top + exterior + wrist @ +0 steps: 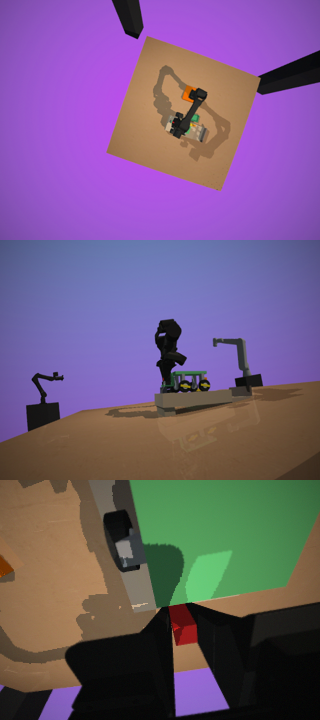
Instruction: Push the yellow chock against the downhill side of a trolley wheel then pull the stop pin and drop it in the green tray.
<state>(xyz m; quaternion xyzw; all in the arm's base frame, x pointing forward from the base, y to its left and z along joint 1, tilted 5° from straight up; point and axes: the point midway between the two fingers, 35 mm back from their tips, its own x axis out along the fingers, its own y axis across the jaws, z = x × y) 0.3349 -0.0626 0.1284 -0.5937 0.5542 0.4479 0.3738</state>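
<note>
The gripper (174,123) (166,383) (181,611) is shut on the red-headed stop pin (163,379) (185,633) at the ramp's uphill end. The pin's lower part is hidden. The green-topped trolley (188,130) (189,373) (240,525) stands on the grey ramp (193,133) (197,398) (143,594), right beside the fingers. The yellow chock (192,125) (198,390) is at the trolley's downhill end, partly hidden behind a wheel in the exterior view; whether it touches a wheel cannot be told. The green tray (195,118) lies beside the ramp, empty as far as it shows.
The arm's orange base plate (187,93) (4,568) lies beyond the tray. The arm reaches over the tray's side of the ramp. A dark end block (203,135) (240,391) stands at the ramp's downhill end. Two other arms (40,384) (242,353) stand in the background.
</note>
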